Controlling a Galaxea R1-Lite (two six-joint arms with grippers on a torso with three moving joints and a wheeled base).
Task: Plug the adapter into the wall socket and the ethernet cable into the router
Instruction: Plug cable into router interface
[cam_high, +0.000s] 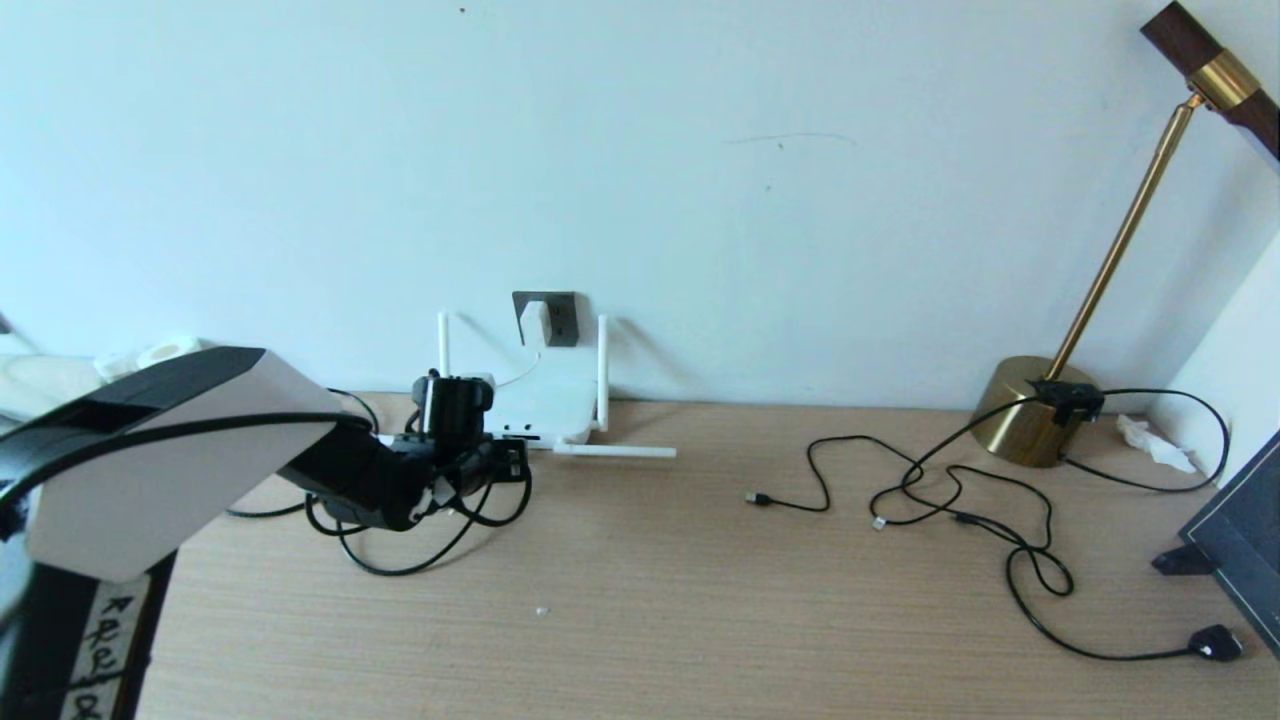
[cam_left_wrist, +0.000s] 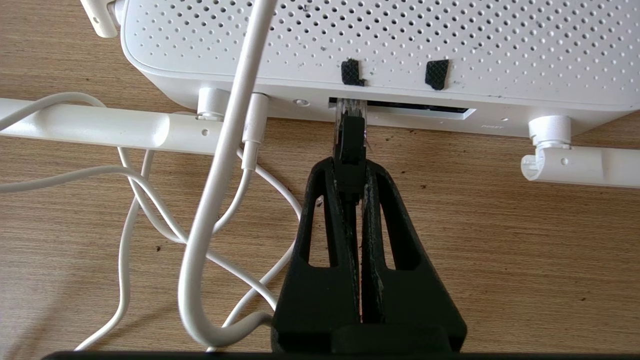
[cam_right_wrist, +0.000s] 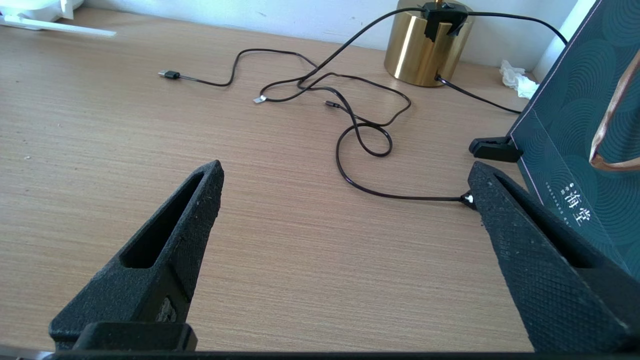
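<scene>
Left pincer (cam_left_wrist: 350, 165), clamped on the ethernet cable's (cam_left_wrist: 348, 142) plug, points it lengthwise at the router's (cam_left_wrist: 380, 45) port slot straight ahead; right pincer (cam_right_wrist: 345, 210) idles wide open.

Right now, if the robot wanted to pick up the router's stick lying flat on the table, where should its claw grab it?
Probably mid-shaft on the flat antenna, coming from above with the claw across its narrow width. It is a thin straight rod with bare table on both sides there, while its hinge end crowds against the router.
</scene>
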